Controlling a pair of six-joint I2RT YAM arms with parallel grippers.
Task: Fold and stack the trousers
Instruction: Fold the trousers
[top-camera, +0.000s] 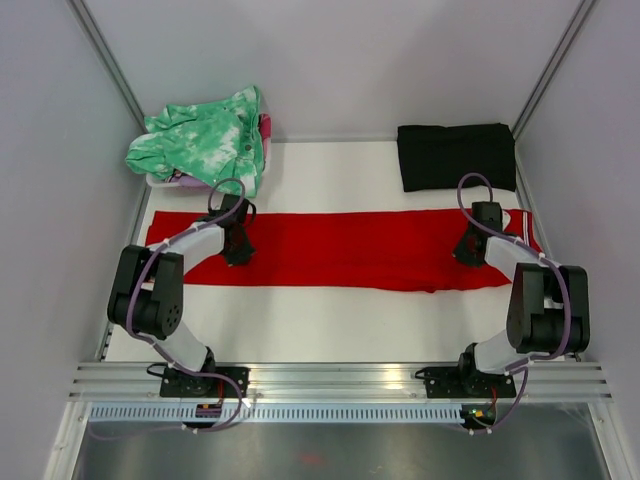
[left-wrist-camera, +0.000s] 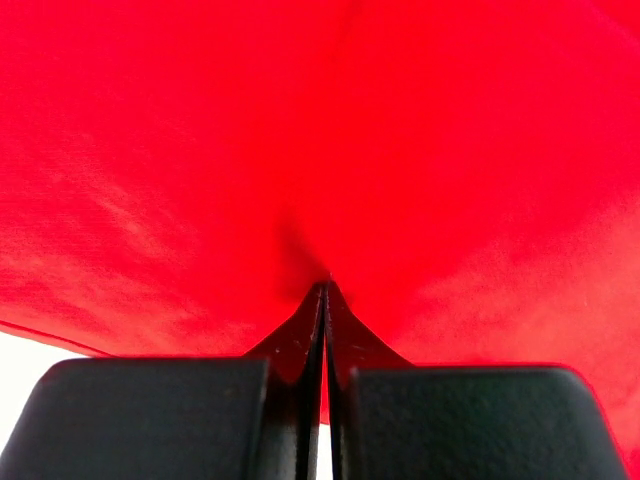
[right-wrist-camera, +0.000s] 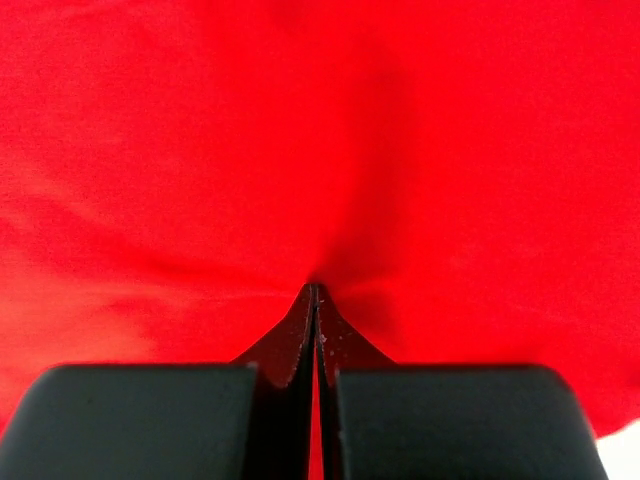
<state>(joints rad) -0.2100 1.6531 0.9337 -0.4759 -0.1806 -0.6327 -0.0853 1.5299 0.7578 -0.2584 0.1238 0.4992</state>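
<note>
White table surface (top-camera: 330, 320) is spanned from side to side by the trousers (top-camera: 350, 250), which are laid out flat as one long red band, the striped waistband (top-camera: 522, 228) at the right end. At the far left a green-and-white mottled garment (top-camera: 205, 140) is heaped on a basket, and a black folded cloth (top-camera: 455, 155) is set at the far right, just beyond the red band.

The left gripper (top-camera: 237, 258) is lowered onto the leg end and the right gripper (top-camera: 468, 255) onto the cloth near the waistband. In both wrist views the jaws are pressed together just over the flat red fabric, so nothing is judged to be held by either yet.

The step in hand is taken to be a fold. It would be done best if both pinches, once taken, were raised evenly, the cloth kept taut between them, and the carried edge laid square on the opposite edge. A shallow pinch may slip if it is pulled sharply.
</note>
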